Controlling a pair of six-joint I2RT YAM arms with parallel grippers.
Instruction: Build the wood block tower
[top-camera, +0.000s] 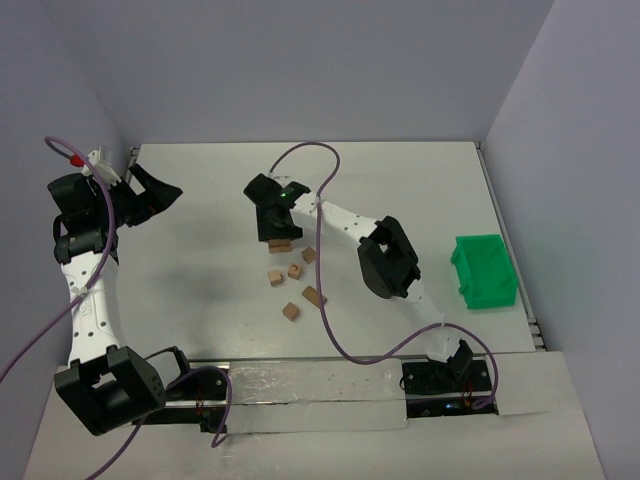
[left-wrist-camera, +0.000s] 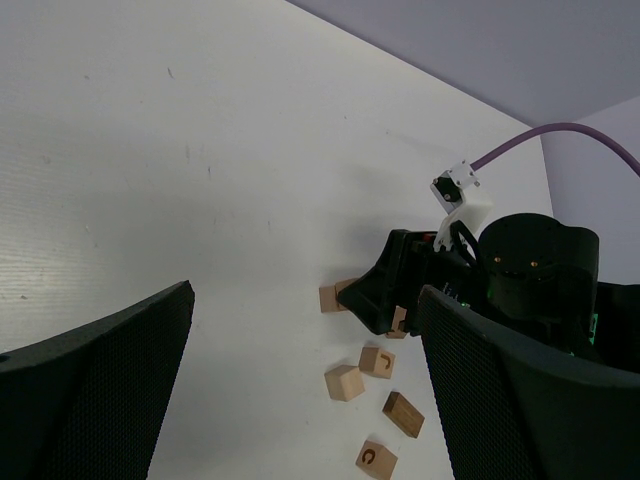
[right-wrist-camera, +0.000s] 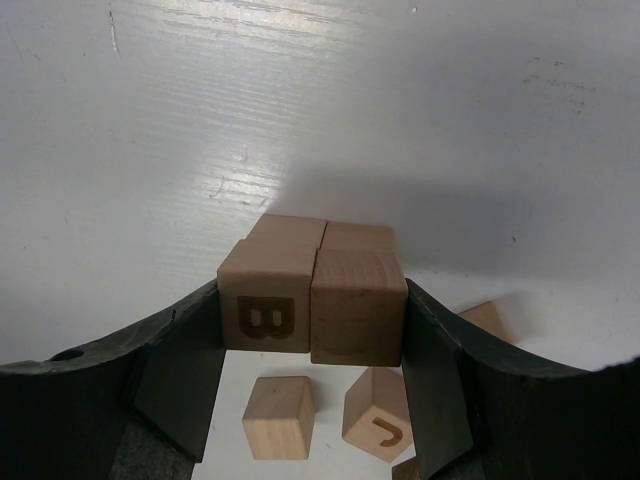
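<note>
Two grippers work over the white table (top-camera: 200, 220). The left gripper (left-wrist-camera: 305, 385) hangs with its fingers spread fully wide, holding nothing, well apart from every block. The right gripper (right-wrist-camera: 312, 320) clamps two wooden blocks (right-wrist-camera: 355, 310) side by side between its fingers. Five loose blocks (top-camera: 295, 270) lie just beside those fingers.

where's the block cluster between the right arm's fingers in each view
Top external: block cluster mid-table, under the right fingers.
Left wrist: just below centre, partly hidden behind those fingers.
Right wrist: dead centre, between both fingers.
Shared landmark: the loose blocks beside it.
</note>
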